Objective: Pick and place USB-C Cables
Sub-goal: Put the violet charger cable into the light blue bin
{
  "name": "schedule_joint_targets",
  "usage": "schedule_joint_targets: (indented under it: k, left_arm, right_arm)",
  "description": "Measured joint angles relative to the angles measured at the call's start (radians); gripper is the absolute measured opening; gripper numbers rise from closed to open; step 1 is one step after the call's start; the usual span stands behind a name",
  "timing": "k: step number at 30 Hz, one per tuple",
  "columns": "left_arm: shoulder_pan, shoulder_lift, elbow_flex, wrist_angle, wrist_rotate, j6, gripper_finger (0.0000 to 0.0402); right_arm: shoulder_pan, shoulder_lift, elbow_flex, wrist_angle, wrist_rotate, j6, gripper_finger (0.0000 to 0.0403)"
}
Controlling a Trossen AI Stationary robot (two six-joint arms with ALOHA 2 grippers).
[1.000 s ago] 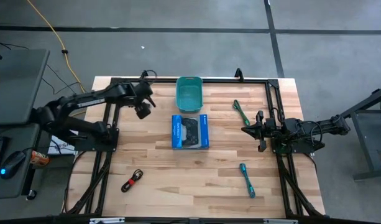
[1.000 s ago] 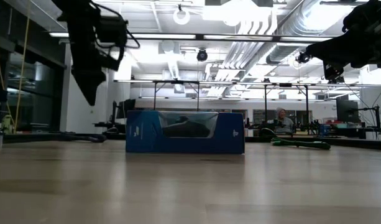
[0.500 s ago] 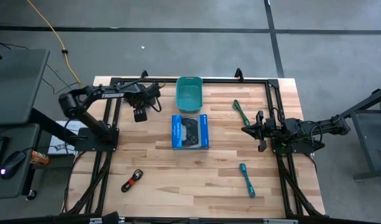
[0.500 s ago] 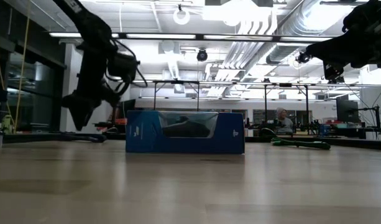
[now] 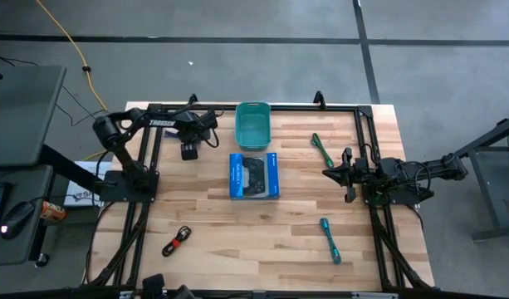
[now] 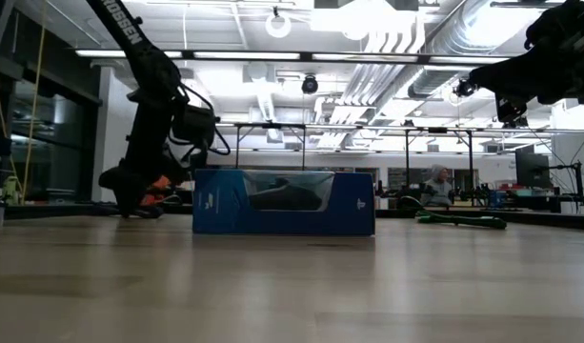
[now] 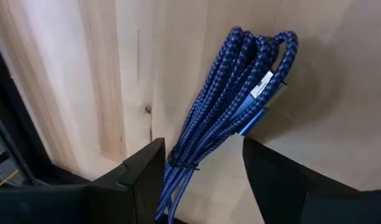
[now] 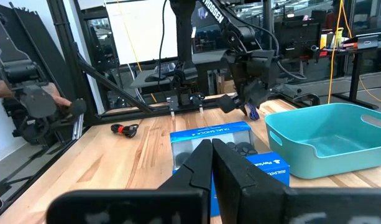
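Left gripper [image 7: 199, 180] low over table's far-left area, fingers spread, straddling dark blue cable bundle [image 7: 240, 118]. Bundle flat on wood, long axis slanting ahead to the right between fingers. Right gripper [image 8: 212, 155] closed, idle, well apart at right side.

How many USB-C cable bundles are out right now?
4: green cable right of the bin, teal cable front right, black cable front left, blue cable under the left end effector.
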Motion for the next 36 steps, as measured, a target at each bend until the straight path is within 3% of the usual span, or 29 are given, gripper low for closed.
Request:
schedule_joint_targets:
  k: [11, 14, 20, 29, 36]
  left_arm:
    - [-0.013, 0.035, 0.000, 0.005, -0.052, 0.049, 0.0180]
    - [-0.013, 0.036, -0.001, 0.006, -0.048, 0.067, 0.0137]
    - [-0.013, 0.038, -0.002, 0.008, -0.045, 0.065, 0.0015]
    - [-0.048, 0.031, 0.011, -0.013, -0.086, 0.041, 0.0004]
    - [-0.088, -0.029, 0.158, -0.130, -0.076, -0.038, 0.0002]
  right_arm:
    - [0.000, 0.000, 0.000, 0.000, 0.000, 0.000, 0.0000]
    - [0.000, 0.000, 0.000, 0.000, 0.000, 0.000, 0.0000]
    - [0.000, 0.000, 0.000, 0.000, 0.000, 0.000, 0.0000]
    - [0.000, 0.000, 0.000, 0.000, 0.000, 0.000, 0.0000]
    - [0.000, 0.000, 0.000, 0.000, 0.000, 0.000, 0.0000]
